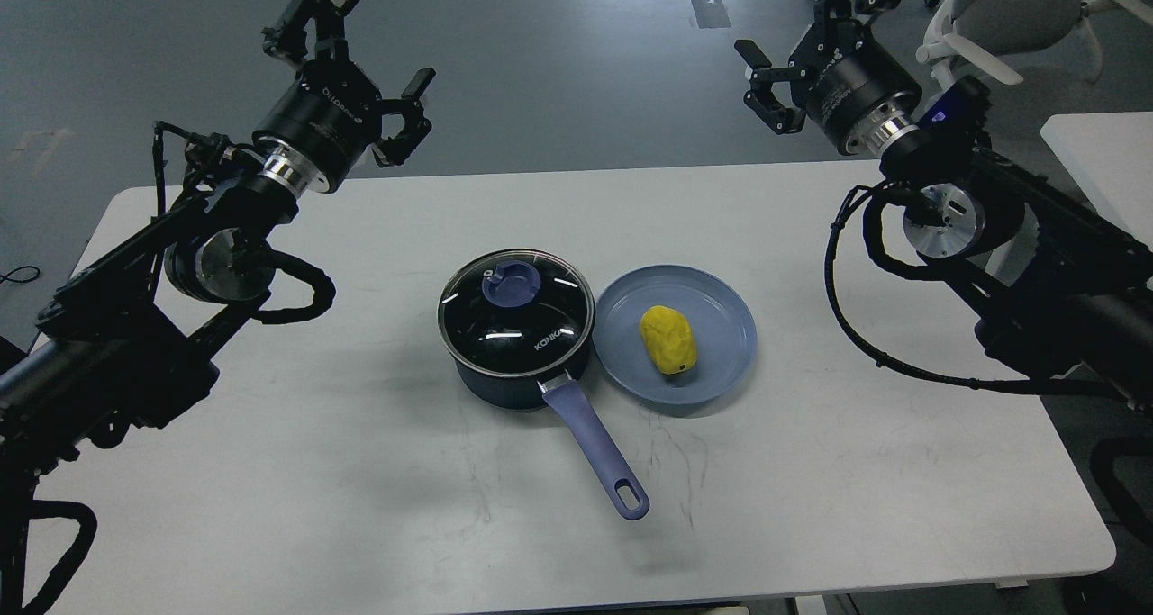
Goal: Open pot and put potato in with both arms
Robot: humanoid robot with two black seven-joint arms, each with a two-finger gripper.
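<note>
The dark navy pot (515,338) stands at the middle of the white table (360,471). A glass lid (540,327) with a blue knob (511,284) covers it. Its periwinkle handle (596,448) points toward the front edge. Just right of the pot, the yellow potato (668,339) lies on a light-blue plate (712,304). My left gripper (365,52) hangs open and empty above the table's far left edge, well away from the pot. At the far right my right gripper (797,39) is raised beyond the table's back edge, open and empty too.
Both black arms reach in over the table's left and right ends, with cables looping beneath them. A white office chair (1009,21) stands behind the right arm, and another white table (1099,156) shows at the right edge. Grey floor lies beyond.
</note>
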